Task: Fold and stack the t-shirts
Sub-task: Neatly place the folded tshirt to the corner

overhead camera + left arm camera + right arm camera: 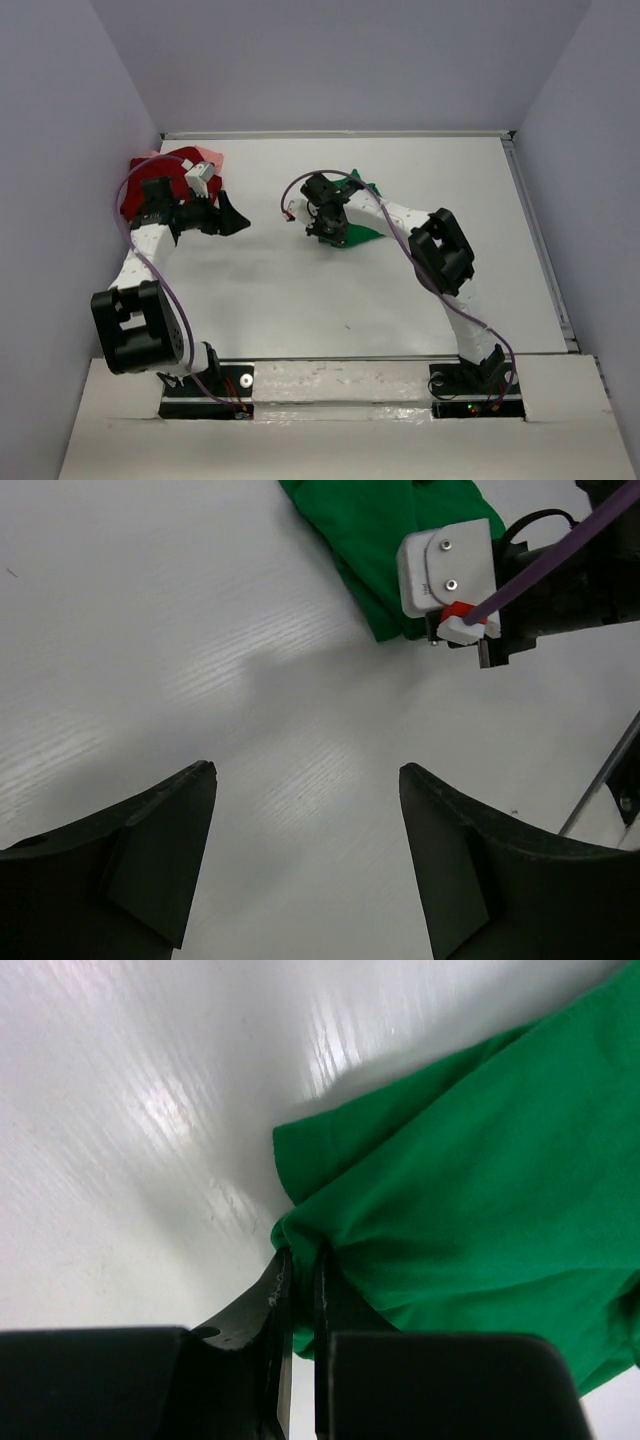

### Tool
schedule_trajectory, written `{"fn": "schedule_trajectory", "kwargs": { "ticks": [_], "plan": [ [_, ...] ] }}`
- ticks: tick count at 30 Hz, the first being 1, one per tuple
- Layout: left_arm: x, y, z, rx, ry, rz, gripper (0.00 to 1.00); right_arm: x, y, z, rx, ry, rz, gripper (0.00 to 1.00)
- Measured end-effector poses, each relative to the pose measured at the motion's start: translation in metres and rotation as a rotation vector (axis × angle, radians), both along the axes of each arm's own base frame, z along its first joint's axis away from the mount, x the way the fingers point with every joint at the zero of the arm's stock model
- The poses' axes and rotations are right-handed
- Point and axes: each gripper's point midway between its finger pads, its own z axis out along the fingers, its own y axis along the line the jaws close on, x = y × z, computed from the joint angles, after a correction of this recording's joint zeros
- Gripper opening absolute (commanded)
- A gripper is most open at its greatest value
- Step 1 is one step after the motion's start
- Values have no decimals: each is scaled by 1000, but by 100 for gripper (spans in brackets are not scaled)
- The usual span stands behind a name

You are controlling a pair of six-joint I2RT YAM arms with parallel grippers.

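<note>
Okay, eyes on the bright green cloth t-shirt [480, 1180]. It lies bunched on the white table [300, 300], and the right gripper [302, 1260] has its two black fingers drawn almost together on a corner fold at the shirt's left edge, with cloth pinched in the slit between them. From above, most of that shirt is hidden under the wrist of the right arm [440, 250]. Only a green wedge to the gripper's right and a scrap beyond it show. In the right wrist view the shirt runs off the right edge, so its outline is cut off. Neatly folded or just crumpled? Hard to say.

The right arm reaches up and leftward from its base, elbow raised to the right of the green shirt, wrist bent down onto it. The left arm [140, 255] has its elbow low near its own base and its forearm stretching away. The left gripper [305, 780] points rightward at the green shirt from well to its left, jaws spread wide with only bare table between them. Its camera catches the green shirt at the top of the frame, with the right wrist's white housing [445, 565] over the cloth's edge.

Far to the left of the green shirt, by the left wall [70, 200], sits a dark red t-shirt [132, 195]. A pale pink t-shirt [207, 155] peeks out beside it. Both are partly covered by the left arm, and how they're stacked I can't tell.
</note>
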Motion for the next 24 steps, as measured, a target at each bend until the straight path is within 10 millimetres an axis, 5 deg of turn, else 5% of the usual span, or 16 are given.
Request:
{"fn": "schedule_trajectory", "kwargs": {
  "ticks": [10,24],
  "plan": [
    [17,-24,-51,-205,248,-112,70,2,-20,19,21,-40,-61,0],
    [42,-122,-104,-413,497,-356,62,23,-6,45,74,-114,-84,0]
  ]
}}
